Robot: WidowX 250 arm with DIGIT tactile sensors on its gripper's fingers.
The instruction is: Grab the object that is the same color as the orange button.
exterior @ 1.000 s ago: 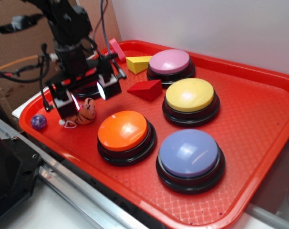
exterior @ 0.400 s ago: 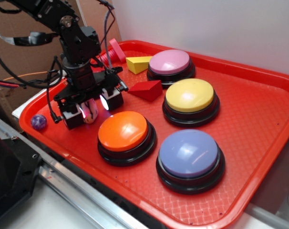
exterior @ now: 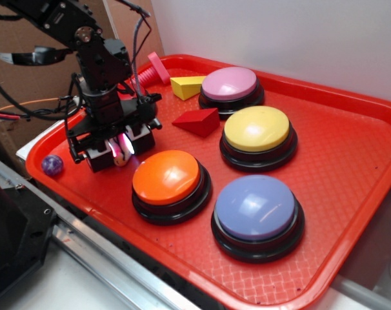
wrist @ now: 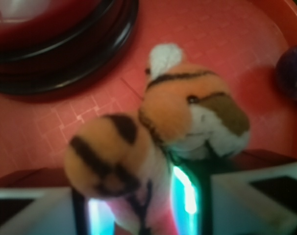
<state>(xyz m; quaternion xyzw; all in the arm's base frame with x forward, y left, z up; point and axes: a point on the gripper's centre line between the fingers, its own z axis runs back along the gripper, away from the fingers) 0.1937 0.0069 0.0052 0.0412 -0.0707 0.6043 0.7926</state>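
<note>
The orange button (exterior: pixel 166 175), a glossy orange dome on a black base, sits at the front of the red tray (exterior: pixel 350 213). Just left of it lies the object, a small plush tiger (exterior: pixel 122 155), orange with black stripes and white patches. In the wrist view the tiger (wrist: pixel 153 132) fills the middle, its body wedged between my lit fingers. My gripper (exterior: pixel 121 152) is down at the tray floor, shut on the tiger from both sides; in the wrist view the gripper (wrist: pixel 138 215) holds it at the bottom edge. The arm hides whatever lies behind it.
A small purple ball (exterior: pixel 51 165) lies left of the gripper near the tray rim, also in the wrist view (wrist: pixel 291 73). A red wedge (exterior: pixel 199 121), a yellow block (exterior: pixel 186 86), a pink piece (exterior: pixel 153 68) and pink (exterior: pixel 229 84), yellow (exterior: pixel 257 129) and violet (exterior: pixel 255 208) buttons fill the tray.
The gripper has come down over the tiger and its fingers have narrowed from wide open to pressing on the toy's sides. The tiger has stayed in place.
</note>
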